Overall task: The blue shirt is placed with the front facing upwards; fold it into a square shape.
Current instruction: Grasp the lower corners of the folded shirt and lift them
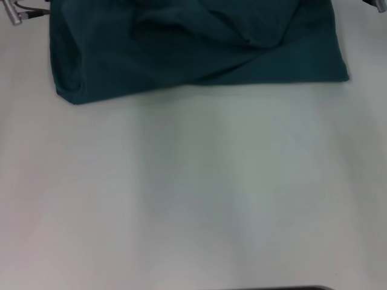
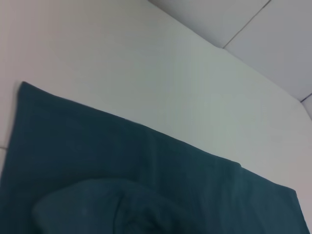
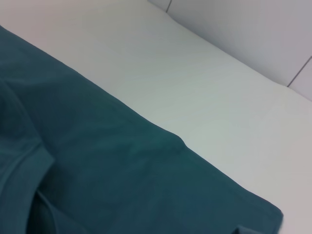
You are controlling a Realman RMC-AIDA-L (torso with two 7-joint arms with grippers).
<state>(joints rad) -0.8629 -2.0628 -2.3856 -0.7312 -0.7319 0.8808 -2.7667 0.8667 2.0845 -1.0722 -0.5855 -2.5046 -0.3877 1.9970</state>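
the blue shirt lies on the white table at the far side of the head view, running out of sight past the far edge of that view. it is partly folded: the cloth forms a broad dark teal block with a straight near edge, a rounded corner on the robot's left and a sharper corner on the robot's right. loose folds and creases are bunched across the upper layer near the middle. no chest lettering shows on the exposed surface.

the left gripper appears only as a small metal part at the far left corner of the head view, just beside the shirt's left edge and over bare table. whether its jaws are open or closed cannot be told. the right gripper shows as a sliver at the far right corner of the same view, apart from the cloth; its jaw state cannot be told either.

the left wrist view shows the shirt lying flat with one straight edge and a corner against the table, and a rounded hump of cloth on top. grey wall panels stand beyond the table edge.

the right wrist view shows the shirt with a straight edge, a small step in that edge, and a folded seam band on the upper layer. neither wrist view shows any fingers.

the near half of the table carries nothing but soft shadow.
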